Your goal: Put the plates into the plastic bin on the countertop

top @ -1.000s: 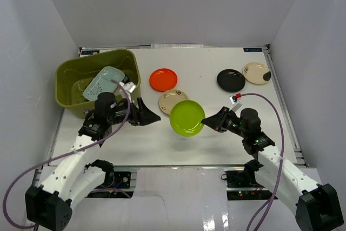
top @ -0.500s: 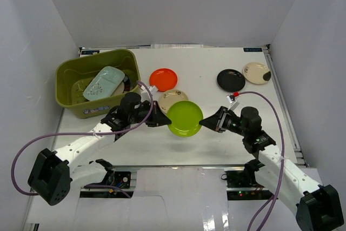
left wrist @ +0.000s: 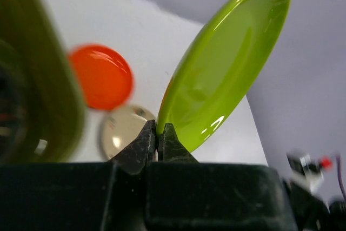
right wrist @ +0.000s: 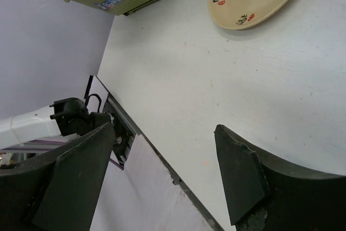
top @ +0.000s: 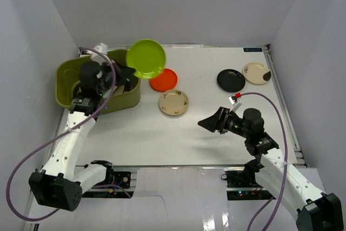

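The left claw (left wrist: 159,133) is pinched tight on the rim of the glossy lime-green round plate (left wrist: 227,74). It holds the plate tilted on edge in the air by the far right corner of the olive-green rectangular plastic bin (top: 65,87) (a rim grip probably lets it slide in slantwise). The right claw (right wrist: 162,133) hangs spread and empty over the white table (top: 162,133), out of the way.
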Controlling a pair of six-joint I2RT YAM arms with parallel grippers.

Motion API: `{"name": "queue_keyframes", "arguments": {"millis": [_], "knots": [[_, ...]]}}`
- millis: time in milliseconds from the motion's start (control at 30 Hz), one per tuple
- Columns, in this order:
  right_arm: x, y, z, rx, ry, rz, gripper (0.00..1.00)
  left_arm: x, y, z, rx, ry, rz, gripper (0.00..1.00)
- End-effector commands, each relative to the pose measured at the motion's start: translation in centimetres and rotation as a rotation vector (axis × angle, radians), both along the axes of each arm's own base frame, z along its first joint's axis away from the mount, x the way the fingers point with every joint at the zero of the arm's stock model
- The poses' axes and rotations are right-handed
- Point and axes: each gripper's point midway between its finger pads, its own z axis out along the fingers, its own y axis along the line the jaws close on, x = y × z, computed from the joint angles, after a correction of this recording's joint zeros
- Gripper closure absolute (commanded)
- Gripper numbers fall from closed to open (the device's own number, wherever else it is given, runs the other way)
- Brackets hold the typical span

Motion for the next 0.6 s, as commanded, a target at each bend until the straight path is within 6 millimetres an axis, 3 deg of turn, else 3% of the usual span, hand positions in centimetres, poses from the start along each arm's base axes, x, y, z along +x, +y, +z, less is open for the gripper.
{"name": "queue_keyframes", "arguments": {"millis": [0,100,300,367,400,433,567], "knots": [[0.4,-0.3,-0.1,-0.041,-0.035,-0.006,0.19,3.1,9.5,-0.1,0.022,0.055,0.292,1.00],[0.6,-0.6,-1.2,-0.070,-0.022,-0.020,0.19,4.6,15.9,-2.9,-0.017,0.145,0.477,1.00],[1.8,-1.1,-3.8,-0.156,0.007,-0.052,0.18,5.7,22.1,-8.8,0.015,0.271,0.710,1.00],[2.5,-1.3,-4.6,-0.191,0.011,-0.067,0.18,5.8,23.5,-10.0,0.050,0.302,0.764,0.99],[2.7,-1.2,-5.7,-0.212,0.043,-0.066,0.18,6.0,24.0,-11.0,0.072,0.323,0.782,0.96],[3.3,-1.0,-5.6,-0.203,0.025,-0.069,0.18,5.9,25.1,-11.6,0.107,0.335,0.831,0.88],[5.3,-0.2,-6.6,-0.219,0.056,-0.080,0.15,6.9,25.8,-14.9,0.148,0.438,0.836,0.79]]}}
